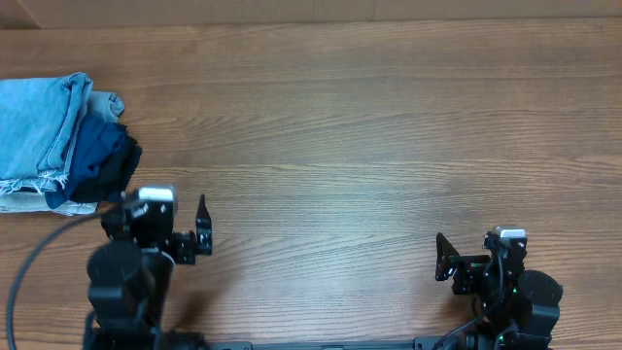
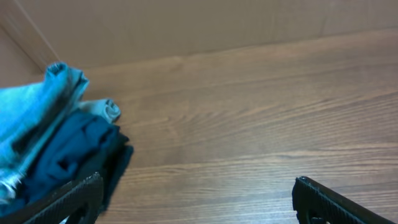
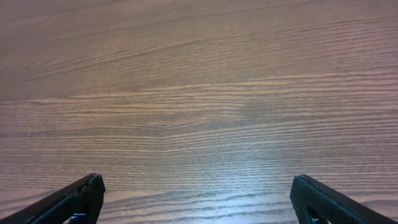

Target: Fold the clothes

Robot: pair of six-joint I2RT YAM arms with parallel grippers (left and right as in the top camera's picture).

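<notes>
The light-blue denim jeans (image 1: 34,122) lie folded at the far left of the wooden table, on a stack of garments, with a frayed hem at their lower edge. They also show in the left wrist view (image 2: 31,118). My left gripper (image 1: 163,216) is open and empty, just right of and in front of the stack; in its own view (image 2: 196,199) its left finger is close to the stack's dark edge. My right gripper (image 1: 478,255) is open and empty near the front right, over bare wood (image 3: 196,199).
A dark navy folded garment (image 1: 102,160) (image 2: 68,155) sits against the jeans' right side. A pale grey-white folded garment (image 1: 19,202) lies under the stack, and a pale grey fold (image 1: 107,102) shows at its top right. The table's far edge (image 1: 311,21) runs along the top.
</notes>
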